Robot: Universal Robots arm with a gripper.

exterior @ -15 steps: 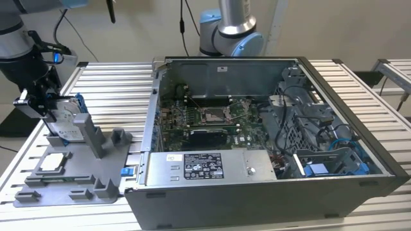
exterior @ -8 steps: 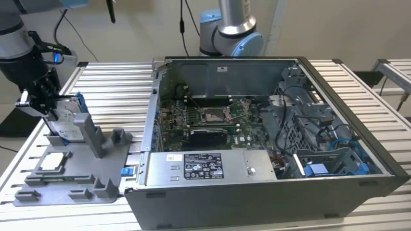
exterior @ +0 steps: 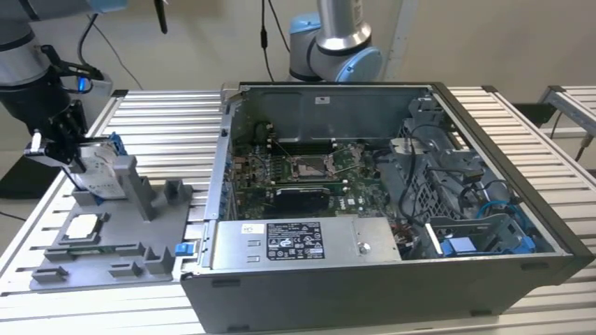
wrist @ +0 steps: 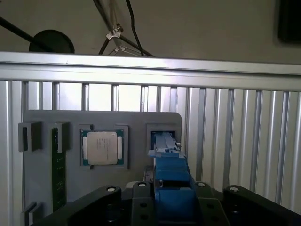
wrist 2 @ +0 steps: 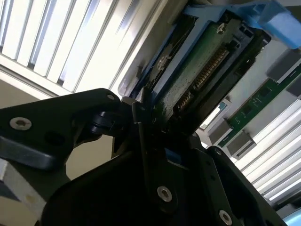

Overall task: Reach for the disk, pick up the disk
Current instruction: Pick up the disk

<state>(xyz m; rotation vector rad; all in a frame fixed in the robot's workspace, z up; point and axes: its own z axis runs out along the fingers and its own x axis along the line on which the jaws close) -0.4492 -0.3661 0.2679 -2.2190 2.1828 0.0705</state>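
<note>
- The gripper [exterior: 63, 150] is over at the exterior view's left, fingers [wrist 2: 141, 123] pinched narrow on the disk [exterior: 99, 169].
- The disk stands on edge in the grey fixture [exterior: 121, 241] on the desk [exterior: 158, 115]; I cannot tell whether it is clear of its slot.
- The hold looks to be near one end. A tilted lift could jam it or drop it on the chip [wrist: 101, 148].

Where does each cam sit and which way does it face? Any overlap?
Exterior view: raised, off-arm, looking down on computer case and tray; arm, gripper show.
First wrist view: behind the gripper, facing the tray and chip; gripper shows.
Second wrist view: beside the gripper, close on the disk's board.
All share the gripper, shut on the disk.
</note>
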